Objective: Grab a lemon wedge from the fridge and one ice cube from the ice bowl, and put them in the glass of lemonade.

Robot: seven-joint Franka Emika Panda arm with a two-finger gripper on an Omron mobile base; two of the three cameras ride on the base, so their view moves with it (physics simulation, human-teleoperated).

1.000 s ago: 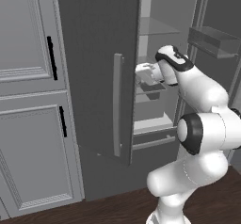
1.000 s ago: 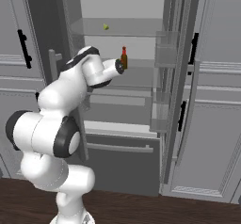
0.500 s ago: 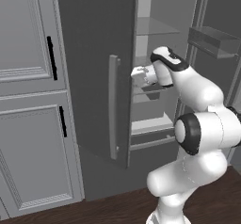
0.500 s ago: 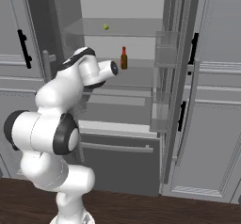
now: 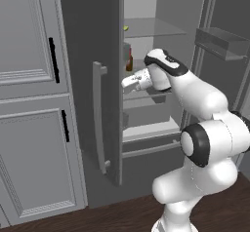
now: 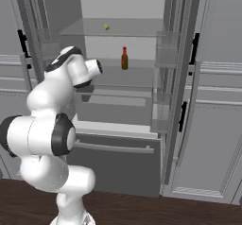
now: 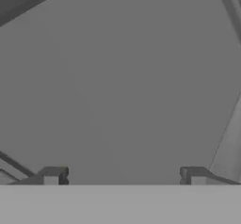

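Hand view: the gripper [image 7: 123,176] is seen with fingers spread wide apart, faced by a grey fridge [image 5: 97,55] surface.

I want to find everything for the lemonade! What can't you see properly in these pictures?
- Lemon wedge: a tiny speck on the fridge's top shelf; shape too small to tell. In the left base view the door edge half hides it.
- Brown bottle: partly behind the door edge in the left base view.
- Gripper: in the hand view, just its tips against plain grey.
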